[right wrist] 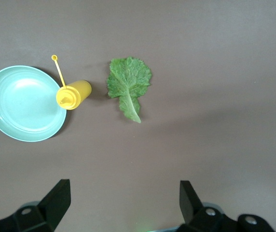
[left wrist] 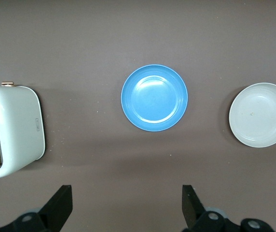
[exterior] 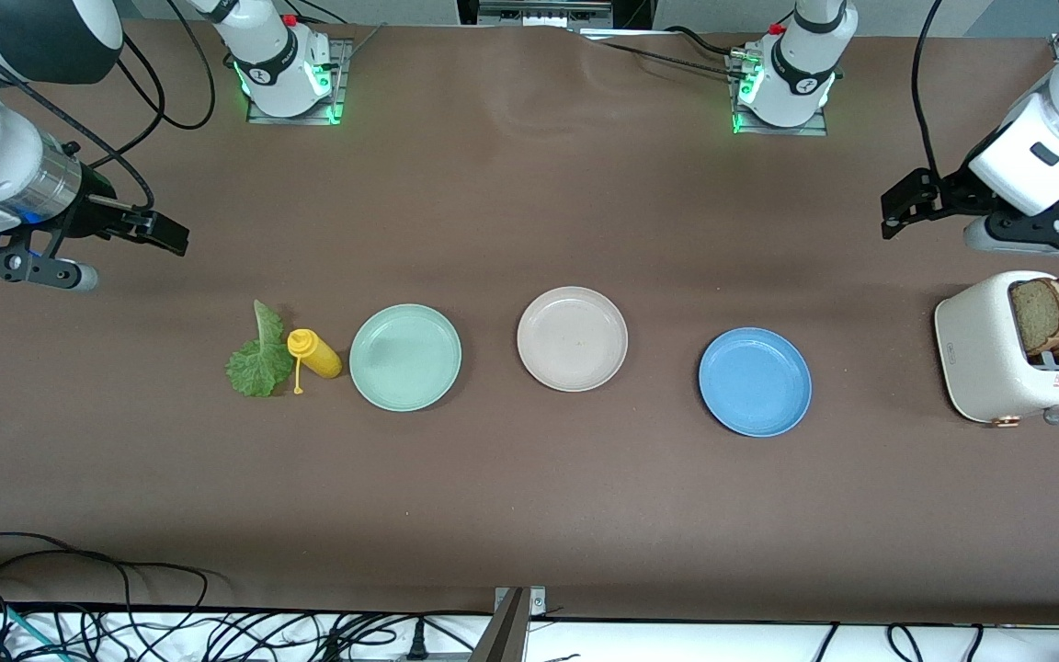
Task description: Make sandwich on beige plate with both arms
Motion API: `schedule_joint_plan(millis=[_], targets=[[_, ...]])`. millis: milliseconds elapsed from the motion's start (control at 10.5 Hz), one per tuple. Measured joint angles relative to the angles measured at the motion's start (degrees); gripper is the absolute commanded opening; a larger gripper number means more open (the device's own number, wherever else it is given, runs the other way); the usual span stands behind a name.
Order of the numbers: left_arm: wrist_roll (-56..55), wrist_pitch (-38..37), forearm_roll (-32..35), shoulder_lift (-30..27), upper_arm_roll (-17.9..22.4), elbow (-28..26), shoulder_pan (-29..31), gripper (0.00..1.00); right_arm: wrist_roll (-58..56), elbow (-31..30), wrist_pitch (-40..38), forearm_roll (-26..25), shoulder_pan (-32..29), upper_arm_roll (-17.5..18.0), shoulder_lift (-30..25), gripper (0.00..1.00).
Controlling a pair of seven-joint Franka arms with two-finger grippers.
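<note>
The beige plate (exterior: 572,337) lies at the table's middle with nothing on it, and it also shows in the left wrist view (left wrist: 260,115). Two brown bread slices (exterior: 1053,314) stand in the slots of a white toaster (exterior: 998,363) at the left arm's end. A ruffled green lettuce leaf (exterior: 258,354) lies flat on the table at the right arm's end, and it shows in the right wrist view (right wrist: 128,84). My left gripper (exterior: 899,207) hangs open in the air beside the toaster (left wrist: 20,128). My right gripper (exterior: 166,236) hangs open over bare table beside the lettuce.
A yellow squeeze bottle (exterior: 315,353) lies on its side between the lettuce and a mint-green plate (exterior: 405,357). A blue plate (exterior: 755,382) lies between the beige plate and the toaster. Cables run along the table edge nearest the front camera.
</note>
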Motion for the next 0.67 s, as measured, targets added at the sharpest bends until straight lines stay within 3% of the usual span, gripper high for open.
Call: schedule_joint_plan(millis=[668], targets=[[0.26, 0.00, 0.00, 1.45, -0.23, 0.00, -0.23, 1.00, -1.36, -1.21, 0.39, 0.00, -0.01, 0.00, 0.53, 1.00]])
